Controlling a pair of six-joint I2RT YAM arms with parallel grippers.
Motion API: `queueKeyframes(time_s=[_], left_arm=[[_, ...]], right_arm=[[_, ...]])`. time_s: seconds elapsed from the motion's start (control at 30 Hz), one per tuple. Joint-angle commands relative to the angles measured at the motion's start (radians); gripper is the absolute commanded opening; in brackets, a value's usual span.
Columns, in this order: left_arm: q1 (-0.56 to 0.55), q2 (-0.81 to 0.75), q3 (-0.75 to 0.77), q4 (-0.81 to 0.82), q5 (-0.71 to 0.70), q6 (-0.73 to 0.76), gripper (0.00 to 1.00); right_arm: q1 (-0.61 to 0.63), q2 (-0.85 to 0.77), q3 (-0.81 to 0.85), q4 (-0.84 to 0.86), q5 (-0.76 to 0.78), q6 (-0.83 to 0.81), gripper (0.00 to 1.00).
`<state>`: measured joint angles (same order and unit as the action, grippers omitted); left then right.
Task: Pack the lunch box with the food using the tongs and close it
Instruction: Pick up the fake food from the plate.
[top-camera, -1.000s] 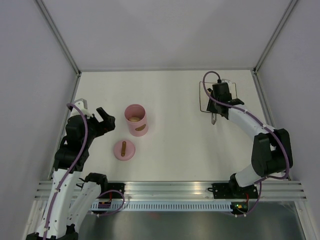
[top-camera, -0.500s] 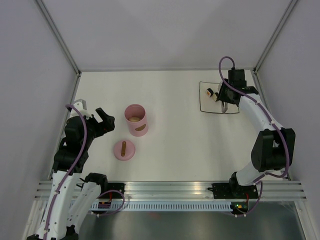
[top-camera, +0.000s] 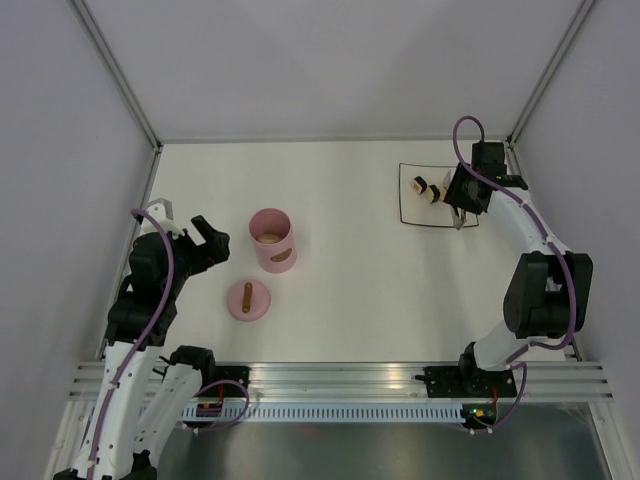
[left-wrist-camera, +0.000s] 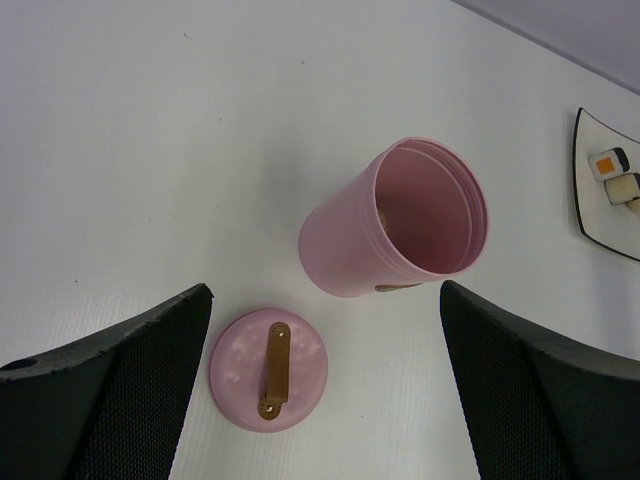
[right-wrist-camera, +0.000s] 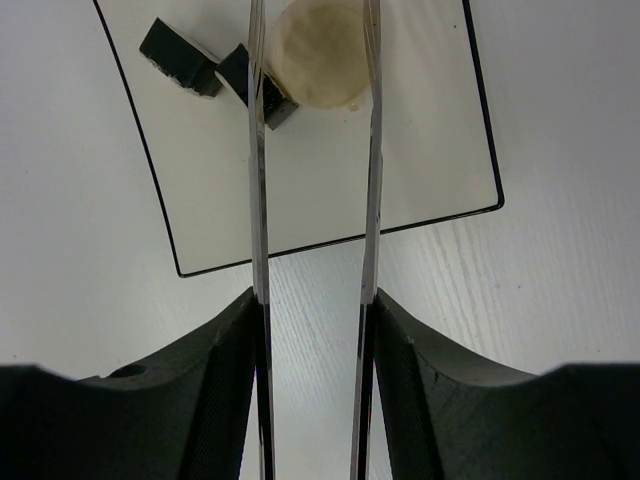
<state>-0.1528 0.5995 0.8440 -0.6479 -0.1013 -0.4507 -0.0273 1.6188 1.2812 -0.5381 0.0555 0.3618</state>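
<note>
The pink lunch box (top-camera: 272, 241) stands open at centre left, with a beige piece of food inside. Its lid (top-camera: 248, 299) lies flat in front of it, brown handle up. My left gripper (top-camera: 207, 240) hangs open just left of the pot (left-wrist-camera: 400, 220) and the lid (left-wrist-camera: 268, 368), touching neither. My right gripper (top-camera: 462, 200) is over the plate's right part, half open, holding the silvery tongs (right-wrist-camera: 258, 200). The two tong arms straddle a beige food piece (right-wrist-camera: 320, 45) on the plate. Two dark pieces (right-wrist-camera: 180, 55) lie to its left.
The square white plate (top-camera: 415, 212) with a dark edge sits at the back right, also seen in the left wrist view (left-wrist-camera: 590, 215). White walls and metal posts enclose the table; a rail runs along the near edge.
My right arm has swung right and back, from the plate's left edge to its right side, uncovering the food. The tong arms have spread a little. The left arm is still.
</note>
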Motion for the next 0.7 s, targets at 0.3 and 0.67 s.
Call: queueKeyframes(time_s=[0.3,0.67], left_arm=[[-0.004,0.006,-0.008,0.037,0.008,0.038,1.00],[-0.002,0.011,-0.008,0.039,0.011,0.040,1.00]], right_arm=[[-0.014,0.023,-0.013,0.024,-0.019,-0.009,0.59],[-0.028,0.036,-0.040,0.035,-0.037,-0.006,0.61]])
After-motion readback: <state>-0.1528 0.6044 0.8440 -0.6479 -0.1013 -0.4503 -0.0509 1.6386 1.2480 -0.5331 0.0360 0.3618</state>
